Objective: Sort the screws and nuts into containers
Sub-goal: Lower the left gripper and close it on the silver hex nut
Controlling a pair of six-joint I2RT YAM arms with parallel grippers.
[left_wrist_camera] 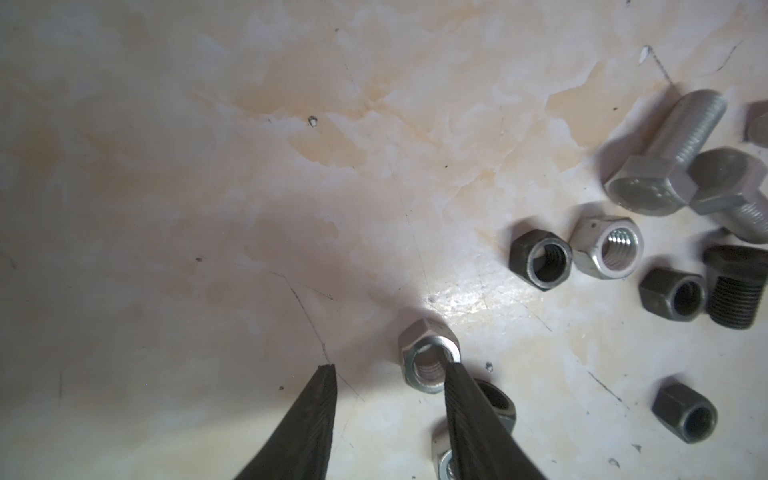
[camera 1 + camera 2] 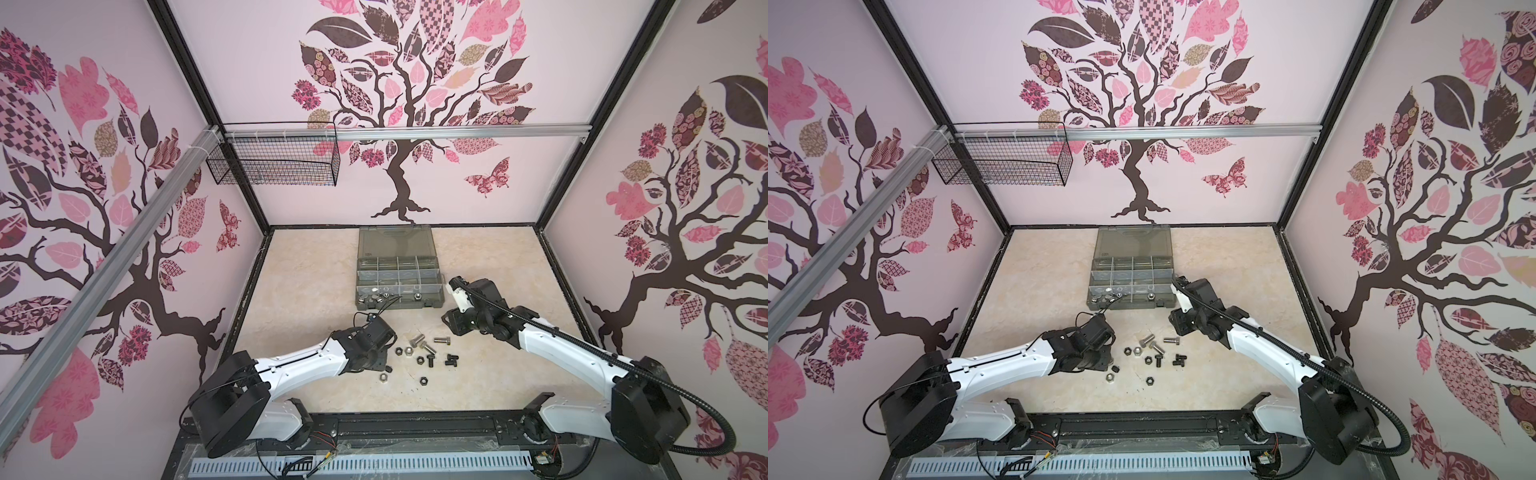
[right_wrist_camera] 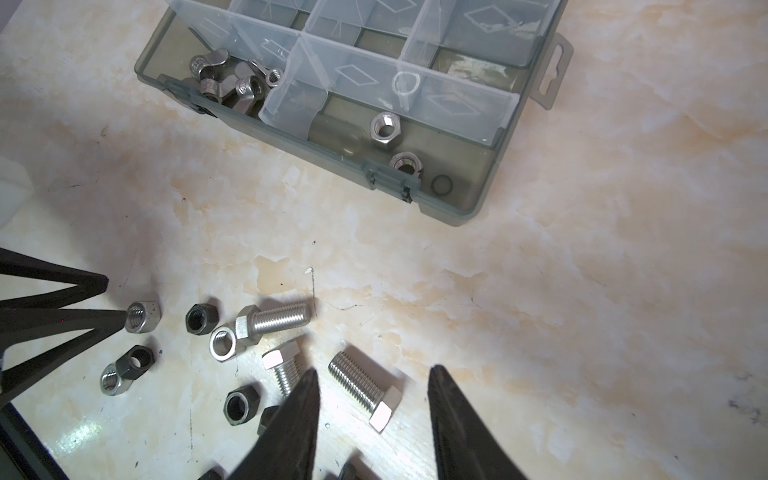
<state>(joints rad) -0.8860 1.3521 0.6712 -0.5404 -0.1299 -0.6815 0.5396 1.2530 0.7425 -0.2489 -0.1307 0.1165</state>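
Plainly the left gripper (image 1: 390, 369) stands partly open with nothing between its jaws. One fingertip (image 1: 457, 386) overlaps the hole of a silver nut (image 1: 419, 343) lying on the table (image 1: 208, 208). The loose screws (image 1: 665, 158) and nuts (image 1: 540, 259) lie off to that same finger's side. The right gripper (image 3: 374, 370) is likewise parted and empty, with a silver bolt (image 3: 365, 390) lying on the table between its fingers, clear of both. Well ahead of it sits the organiser case (image 3: 478, 203), with wing nuts (image 3: 224, 83) in its corner compartment and a hex nut (image 3: 384, 129) in another compartment of that row.
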